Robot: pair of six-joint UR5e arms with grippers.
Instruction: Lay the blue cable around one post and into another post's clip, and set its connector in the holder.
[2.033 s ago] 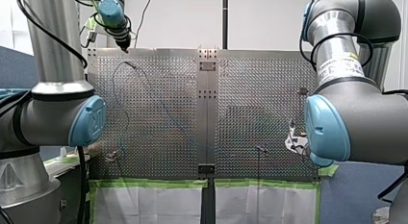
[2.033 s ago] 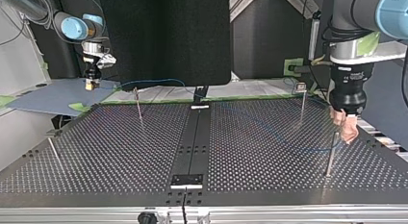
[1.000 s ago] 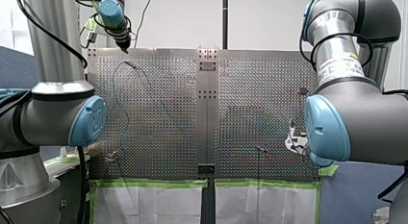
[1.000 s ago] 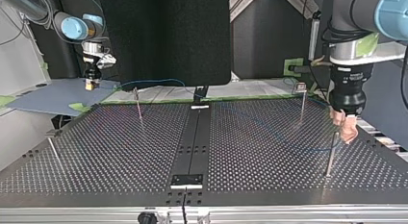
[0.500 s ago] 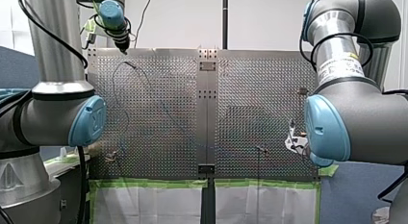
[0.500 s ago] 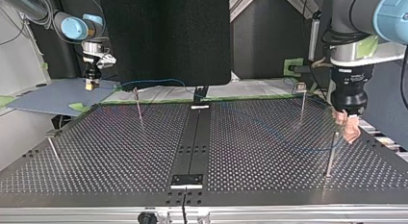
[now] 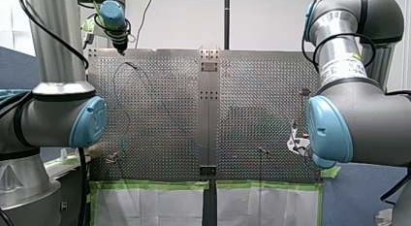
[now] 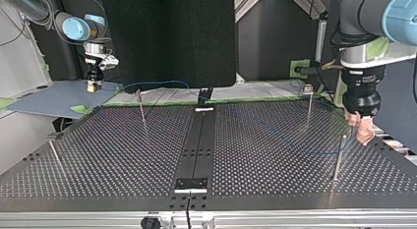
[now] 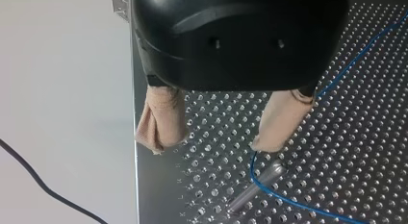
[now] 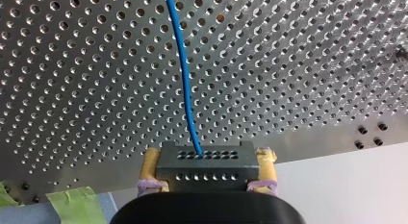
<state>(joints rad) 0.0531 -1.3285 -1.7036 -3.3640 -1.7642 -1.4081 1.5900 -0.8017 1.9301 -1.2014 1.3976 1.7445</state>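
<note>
The thin blue cable (image 8: 295,140) lies across the perforated table (image 8: 123,155) and bends around a metal post (image 8: 339,157) at the top view's right. My left gripper (image 8: 361,128) hangs just beside that post, open, with nothing between its beige pads (image 9: 161,118). In the left wrist view the post (image 9: 255,188) and the cable (image 9: 288,201) lie just ahead of one pad. My right gripper (image 10: 207,178) is shut on the black connector (image 10: 207,164), with the cable (image 10: 185,80) running out of it. In the top view my right gripper (image 8: 93,84) stands at the far left edge.
Other thin posts stand on the table: one with a clip on top (image 8: 309,106), one at the far left (image 8: 141,108), one at the near left (image 8: 55,157). A dark rail (image 8: 196,150) runs down the middle. Green tape (image 7: 155,185) lines the table's edge by the arms.
My left gripper has drifted to the top view's right, off the post and toward the table's edge, still open. My right gripper has kept still with the connector.
</note>
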